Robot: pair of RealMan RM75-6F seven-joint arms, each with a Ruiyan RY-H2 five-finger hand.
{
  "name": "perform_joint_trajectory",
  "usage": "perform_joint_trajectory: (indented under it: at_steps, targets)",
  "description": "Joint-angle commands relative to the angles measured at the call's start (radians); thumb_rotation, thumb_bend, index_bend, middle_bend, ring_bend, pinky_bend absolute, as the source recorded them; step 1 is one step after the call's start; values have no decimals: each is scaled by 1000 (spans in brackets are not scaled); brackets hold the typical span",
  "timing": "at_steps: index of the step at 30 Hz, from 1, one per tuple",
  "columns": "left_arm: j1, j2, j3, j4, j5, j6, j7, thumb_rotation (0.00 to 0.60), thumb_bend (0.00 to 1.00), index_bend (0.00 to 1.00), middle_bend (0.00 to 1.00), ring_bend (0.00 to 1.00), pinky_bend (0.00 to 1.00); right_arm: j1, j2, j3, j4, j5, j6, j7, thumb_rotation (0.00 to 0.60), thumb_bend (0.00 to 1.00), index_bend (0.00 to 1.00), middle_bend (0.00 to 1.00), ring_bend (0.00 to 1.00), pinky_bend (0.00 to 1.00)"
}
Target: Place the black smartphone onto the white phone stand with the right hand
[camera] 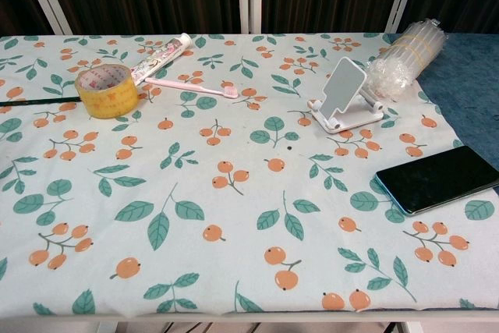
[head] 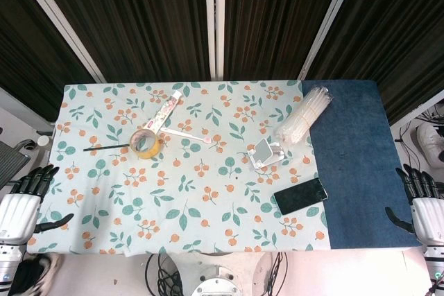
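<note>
Our right hand [head: 424, 202] waits at the table's four o'clock edge, fingers spread, holding nothing; part is cut off. The flat black glass smartphone [camera: 437, 178] lies near it, stiff and slippery, so we should pinch its long edges. The small white plastic phone stand [camera: 344, 96] sits beyond, at eleven o'clock from it

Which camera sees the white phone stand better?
The chest view. There the white phone stand is close and seen from the side, so you can see its tilted back plate and its base. In the head view the stand is small and seen from above, so its shape is hard to make out.
</note>
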Motion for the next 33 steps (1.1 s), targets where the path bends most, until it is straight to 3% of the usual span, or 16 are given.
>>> perform_joint_trajectory:
  at_steps: [1, 11, 17, 24, 33]
  targets:
    - [-1, -1, 0, 0, -1, -2, 0, 413, 71, 89, 97, 99, 213, 0, 4, 1, -4, 0, -2, -4, 600, 176, 0, 0, 0, 0]
    - [6, -5, 6, 5, 2, 5, -8, 418, 71, 87, 97, 99, 213, 1, 8, -5, -17, -14, -10, -22, 600, 176, 0, 0, 0, 0]
    - [4, -3, 7, 6, 4, 3, -15, 418, 71, 86, 97, 99, 213, 23, 37, -17, -64, -43, -39, -100, 600, 176, 0, 0, 0, 0]
    - [-5, -5, 2, 11, 0, -10, -18, 418, 71, 86, 97, 99, 213, 117, 131, -30, -251, -73, -190, -338, 600, 176, 0, 0, 0, 0]
    - [-9, -13, 9, 8, 3, -21, -13, 422, 71, 86, 97, 99, 213, 242, 127, -10, -422, 0, -419, -606, 600, 176, 0, 0, 0, 0]
